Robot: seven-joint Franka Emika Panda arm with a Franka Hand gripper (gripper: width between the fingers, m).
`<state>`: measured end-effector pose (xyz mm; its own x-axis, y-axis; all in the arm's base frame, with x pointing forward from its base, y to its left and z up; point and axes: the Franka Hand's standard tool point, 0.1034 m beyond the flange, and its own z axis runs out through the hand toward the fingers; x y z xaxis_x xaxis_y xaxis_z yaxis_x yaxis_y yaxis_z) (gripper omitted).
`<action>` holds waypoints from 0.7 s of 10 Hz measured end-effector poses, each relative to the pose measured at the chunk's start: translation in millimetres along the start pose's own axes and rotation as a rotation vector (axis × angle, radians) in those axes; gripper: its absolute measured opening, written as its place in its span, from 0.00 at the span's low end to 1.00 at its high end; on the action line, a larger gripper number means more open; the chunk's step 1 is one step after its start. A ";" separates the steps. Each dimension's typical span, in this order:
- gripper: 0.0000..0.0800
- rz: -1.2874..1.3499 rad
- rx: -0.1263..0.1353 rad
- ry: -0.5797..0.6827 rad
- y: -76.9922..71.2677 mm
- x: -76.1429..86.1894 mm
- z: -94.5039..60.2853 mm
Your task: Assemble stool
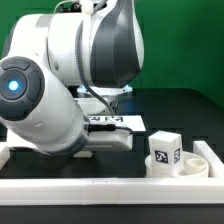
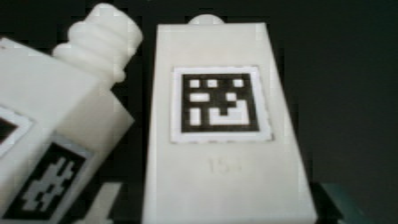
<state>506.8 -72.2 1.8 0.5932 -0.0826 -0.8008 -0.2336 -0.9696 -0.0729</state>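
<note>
The claw is partly open and most likely has hold of something. In the exterior view the bulky white arm (image 1: 60, 90) fills the exterior view's left and middle and hides its own tip. Toward the exterior view's right the round seat (image 1: 192, 166) rests on the dark bench (image 1: 185, 110), with an upright leg (image 1: 166, 148) standing inside its rim, marker tag facing the camera. A long white border rail (image 1: 110, 188) runs along the front edge. The wrist view is close on two more parts: a centre leg (image 2: 222, 120), an oblong block with a black-and-white tag on its broad face, and just beside it a second leg (image 2: 63, 115), tilted, its ribbed screw end (image 2: 102, 40) showing. Whether these two touch is unclear.
</note>
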 end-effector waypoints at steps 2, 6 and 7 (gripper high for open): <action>0.42 -0.016 -0.007 0.022 -6.9 -6.1 -17.4; 0.42 0.044 -0.007 0.043 -35.9 -47.2 -60.2; 0.42 0.067 -0.013 0.056 -47.8 -55.6 -63.6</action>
<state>534.0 -36.0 87.6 0.6187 -0.1599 -0.7692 -0.2646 -0.9643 -0.0123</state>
